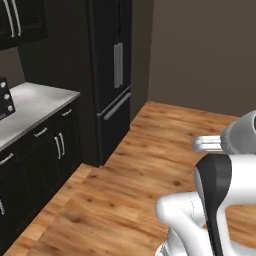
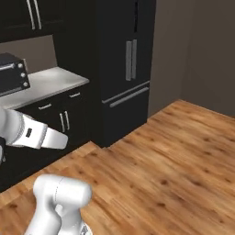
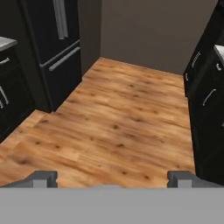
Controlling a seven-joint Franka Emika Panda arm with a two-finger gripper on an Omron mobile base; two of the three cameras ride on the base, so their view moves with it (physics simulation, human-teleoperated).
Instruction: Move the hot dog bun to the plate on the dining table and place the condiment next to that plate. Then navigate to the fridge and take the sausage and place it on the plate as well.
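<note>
Fridge (image 1: pixel 112 75) stands tall and black at upper centre of the left base view, doors shut, slim grey vertical handles high on it and a long horizontal handle lower down; same unit at upper centre of the right base view and upper left of the hand view. Grey counter (image 1: pixel 35 107) with black cabinets (image 1: pixel 47 150) under it runs along the left of both base views; a dark appliance (image 2: pixel 11 73) sits on it at the left edge of the right base view. Wooden floor (image 3: pixel 118 127) fills the middle of the hand view, with further dark cabinets (image 3: pixel 205 100) down its right side. Gripper (image 3: pixel 112 178) at the bottom of the hand view: fingers spread wide, nothing between them, pointed over bare floor towards the fridge. Judged stage: the fridge leg of the task, the base not yet close to the doors, which need opening first. The sausage is presumably inside, behind the closed doors, so its shelf cannot be told. Handling, as a judgement: small, slim, light, somewhat soft and smooth-skinned, liable to roll or squirt out of a hard pinch. Best taken across its middle, fingers square to its long axis, closing gently.
</note>
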